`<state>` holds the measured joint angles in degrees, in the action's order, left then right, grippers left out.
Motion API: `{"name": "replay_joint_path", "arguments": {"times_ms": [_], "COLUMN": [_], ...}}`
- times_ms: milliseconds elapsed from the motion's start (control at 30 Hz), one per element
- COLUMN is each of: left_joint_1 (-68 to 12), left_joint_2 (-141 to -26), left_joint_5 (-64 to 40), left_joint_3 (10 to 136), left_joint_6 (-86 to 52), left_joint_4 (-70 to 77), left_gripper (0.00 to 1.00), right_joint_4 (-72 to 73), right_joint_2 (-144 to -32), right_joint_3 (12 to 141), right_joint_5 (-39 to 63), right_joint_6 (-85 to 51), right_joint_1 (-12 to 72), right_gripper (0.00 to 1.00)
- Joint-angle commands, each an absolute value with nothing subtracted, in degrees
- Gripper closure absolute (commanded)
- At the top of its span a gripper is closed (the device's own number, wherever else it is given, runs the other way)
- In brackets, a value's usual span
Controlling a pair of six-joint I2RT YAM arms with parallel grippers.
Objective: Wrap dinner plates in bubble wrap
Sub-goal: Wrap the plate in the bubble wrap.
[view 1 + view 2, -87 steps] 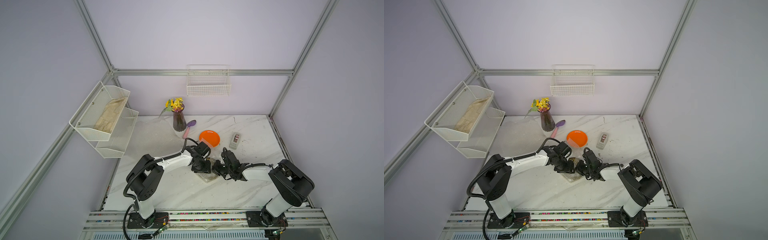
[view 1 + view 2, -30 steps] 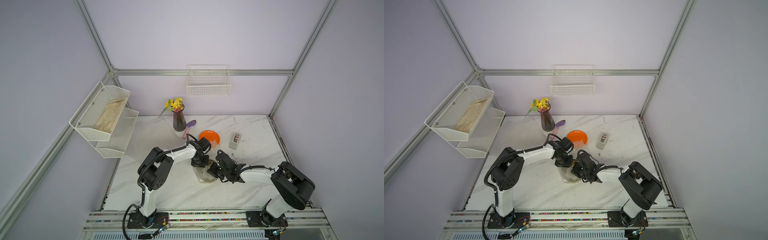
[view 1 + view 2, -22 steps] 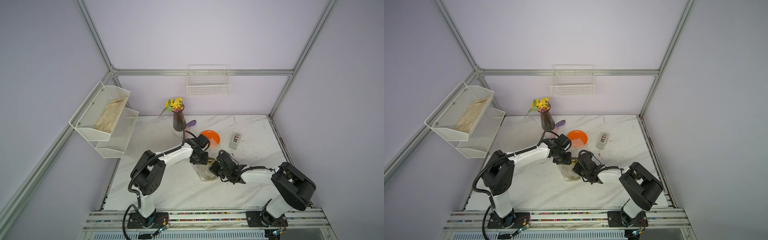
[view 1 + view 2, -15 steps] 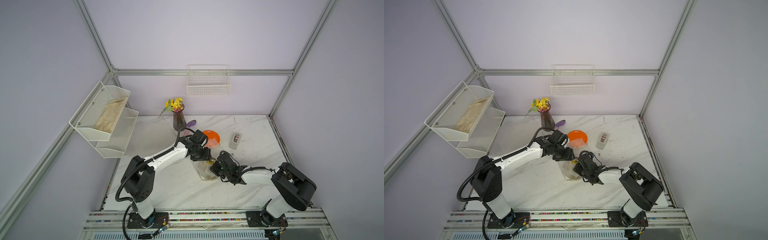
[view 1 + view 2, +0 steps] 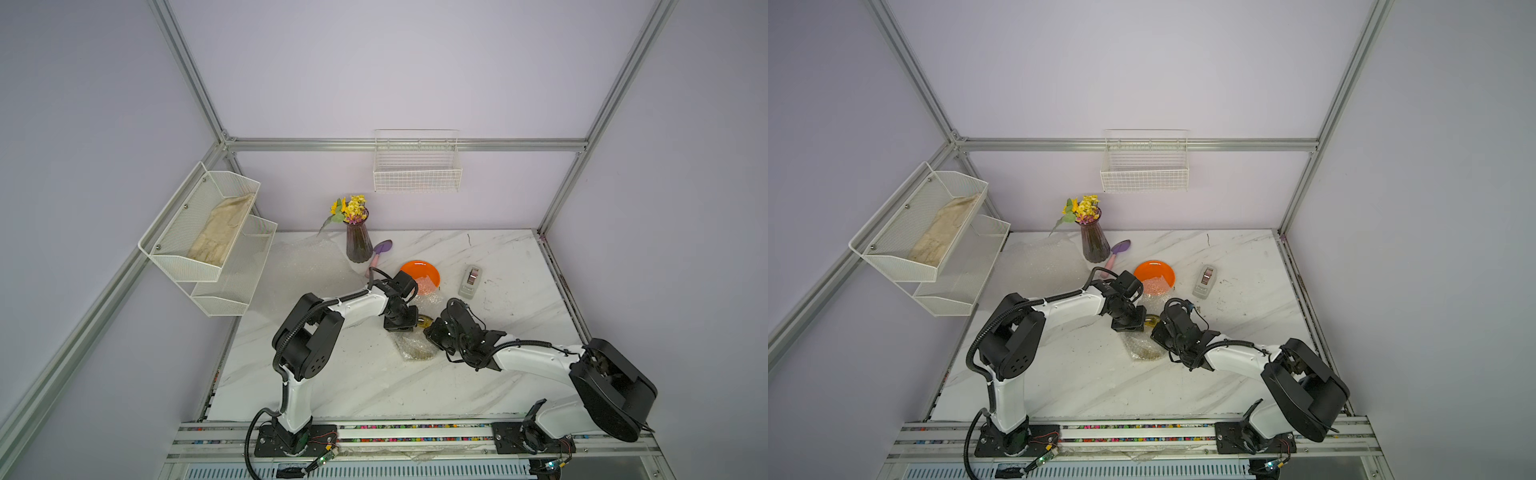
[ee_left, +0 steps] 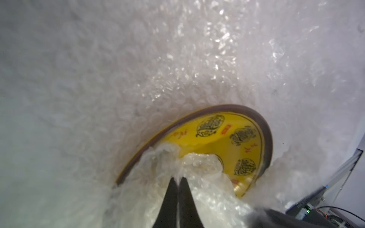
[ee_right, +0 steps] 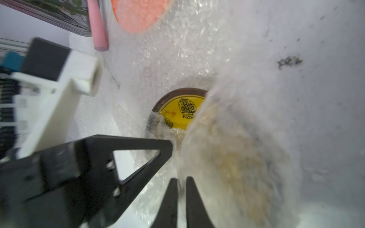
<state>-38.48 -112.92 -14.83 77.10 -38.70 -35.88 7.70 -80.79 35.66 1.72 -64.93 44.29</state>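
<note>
The yellow patterned dinner plate (image 6: 227, 142) lies half covered by crinkly bubble wrap (image 6: 197, 189) in the middle of the table, seen in both top views (image 5: 424, 320) (image 5: 1152, 319). My left gripper (image 6: 178, 178) is shut on a bunched fold of the wrap over the plate. My right gripper (image 7: 180, 179) sits close beside it, jaws a narrow gap apart at the edge of a folded-over flap (image 7: 237, 158). The orange plate (image 5: 417, 270) lies behind, partly under wrap. The cream plate is out of view.
A second bubble wrap sheet (image 5: 307, 266) lies at the back left. Behind the plates stand a flower vase (image 5: 358, 245) and a purple scoop (image 5: 380, 251); a grey tape dispenser (image 5: 470, 281) sits to the right. Wire shelves (image 5: 208, 241) hang on the left wall.
My left gripper came back from beside the orange plate down onto the yellow plate's wrap, opened and shut on it. My right gripper's jaws have parted slightly.
</note>
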Motion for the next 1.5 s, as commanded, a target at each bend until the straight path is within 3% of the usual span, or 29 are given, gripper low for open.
{"name": "replay_joint_path", "arguments": {"times_ms": [0,200,467,867,1000,1133,1267,1467], "left_joint_1": [-38.06,-38.06,-37.88,-41.21,-42.28,-40.82,-34.7,-23.37], "left_joint_2": [-114.62,-116.42,-116.75,-105.24,-101.73,-95.84,-94.94,-103.57], "left_joint_5": [-12.7,-12.05,-10.02,-11.78,-12.65,-7.61,-0.23,-3.95], "left_joint_3": [76.76,75.86,74.22,57.89,57.01,61.29,70.07,80.77], "left_joint_6": [-37.81,-38.23,-38.94,-45.99,-47.44,-44.75,-35.4,-18.86], "left_joint_4": [-35.16,-34.85,-35.9,-35.1,-34.99,-40.59,-48.19,-51.11], "left_gripper": [0.95,0.95,0.95,0.89,0.77,0.57,0.32,0.16], "right_joint_4": [1.98,16.63,14.78,-0.83,-2.22,-4.5,-9.27,-14.05], "right_joint_2": [-79.01,-84.64,-92.37,-91.9,-96.18,-98.55,-99.39,-101.63], "right_joint_3": [38.0,36.8,34.4,35.81,39.28,41.84,44.67,47.77], "right_joint_5": [2.15,13.45,12.39,18.98,25.05,28.32,29.08,30.35], "right_joint_6": [-63.45,-68.74,-70.37,-51.79,-44.38,-39.03,-32.55,-25.76], "right_joint_1": [44.16,44.92,44.84,33.6,33.41,33.4,33.4,33.4], "right_gripper": [0.71,0.87,1.0,1.0,1.0,1.0,1.0,1.0]}}
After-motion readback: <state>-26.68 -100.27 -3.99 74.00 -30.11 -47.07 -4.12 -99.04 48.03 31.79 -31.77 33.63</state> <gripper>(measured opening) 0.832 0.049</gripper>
